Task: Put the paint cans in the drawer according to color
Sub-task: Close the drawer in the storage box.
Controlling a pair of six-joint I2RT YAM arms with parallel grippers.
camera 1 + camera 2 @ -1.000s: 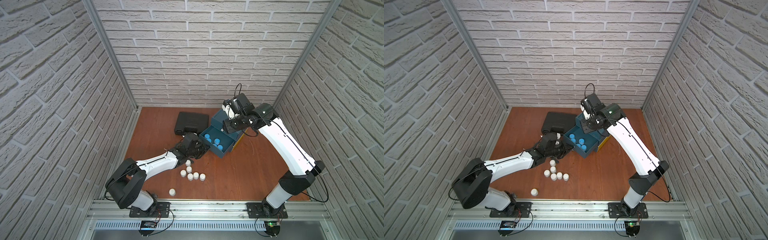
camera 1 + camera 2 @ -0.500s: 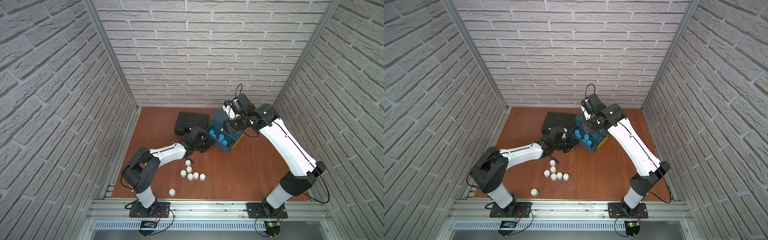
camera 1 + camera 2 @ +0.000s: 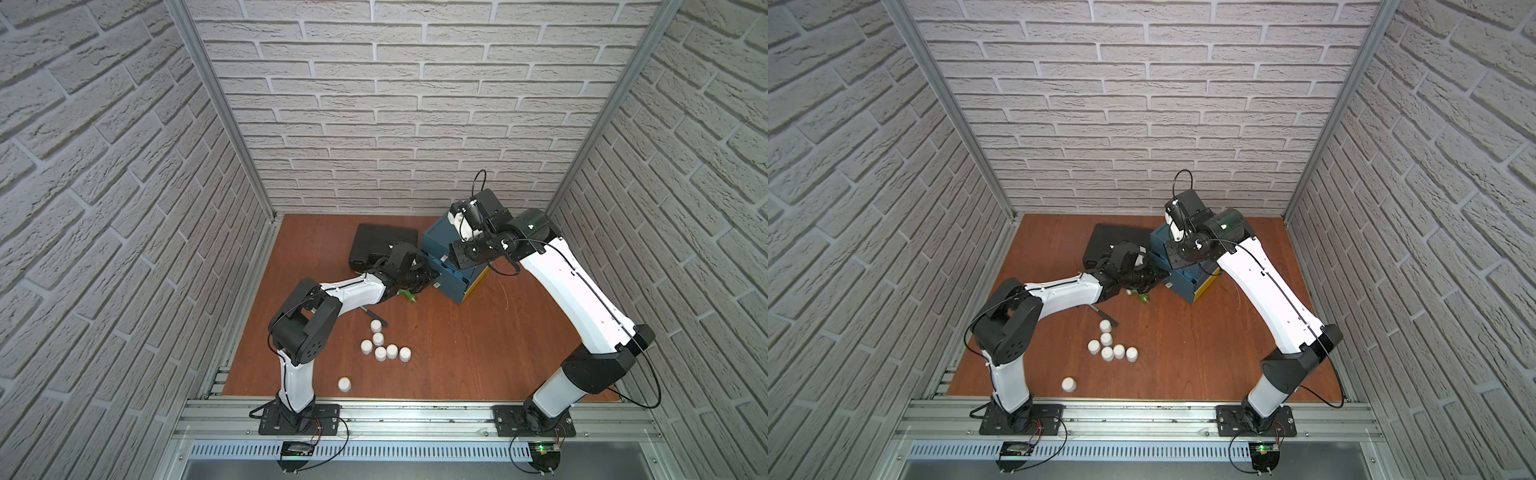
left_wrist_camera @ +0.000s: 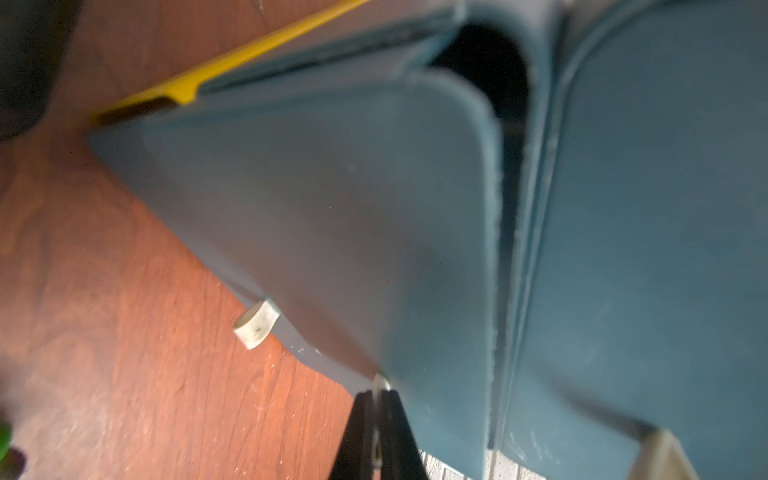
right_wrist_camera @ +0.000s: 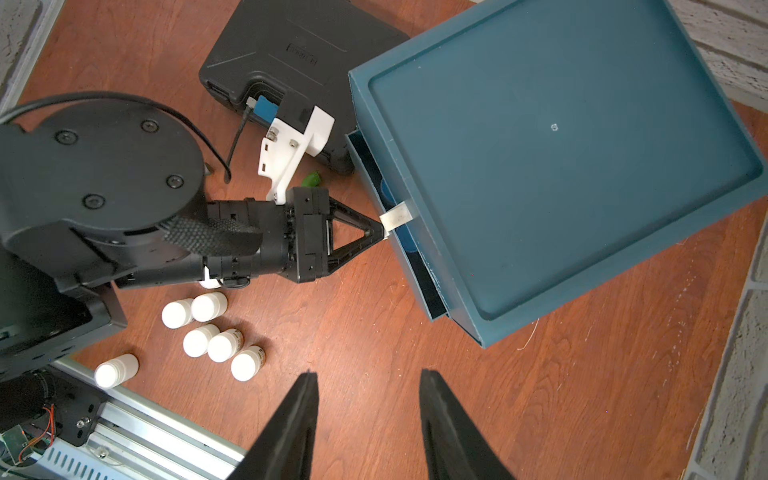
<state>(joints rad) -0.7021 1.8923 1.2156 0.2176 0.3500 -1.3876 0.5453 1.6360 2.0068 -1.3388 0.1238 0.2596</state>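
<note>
While the left gripper (image 5: 383, 230) has its jaws pinched shut on the thin pale pull tab (image 5: 397, 216) of a dark teal plastic drawer (image 5: 419, 270), that drawer stands only a sliver out of its boxy dark teal cabinet (image 5: 561, 174). The cabinet sits skewed at the far side of the reddish-brown wooden worktop (image 3: 457, 353), slightly right of centre. From where I stand the job in hand looks like sliding the drawer home, with a glimpse of light blue cans (image 5: 408, 244) in the gap. To do that well, I'd push straight along the drawer's own run, toward the far right and square to its front. A crooked shove could jam it or skid the light cabinet, and the tab should be released only once the front sits flush. The right gripper (image 5: 369, 374) hovers above the cabinet, jaws apart and empty, well placed to steady the top. Seven small white stubby plastic paint cans (image 3: 392, 352) wait on the near left of the worktop, well apart from the cabinet. Six are bunched close and one stands alone nearer the edge. All seem upright, long axis vertical, round lids pointing up.
</note>
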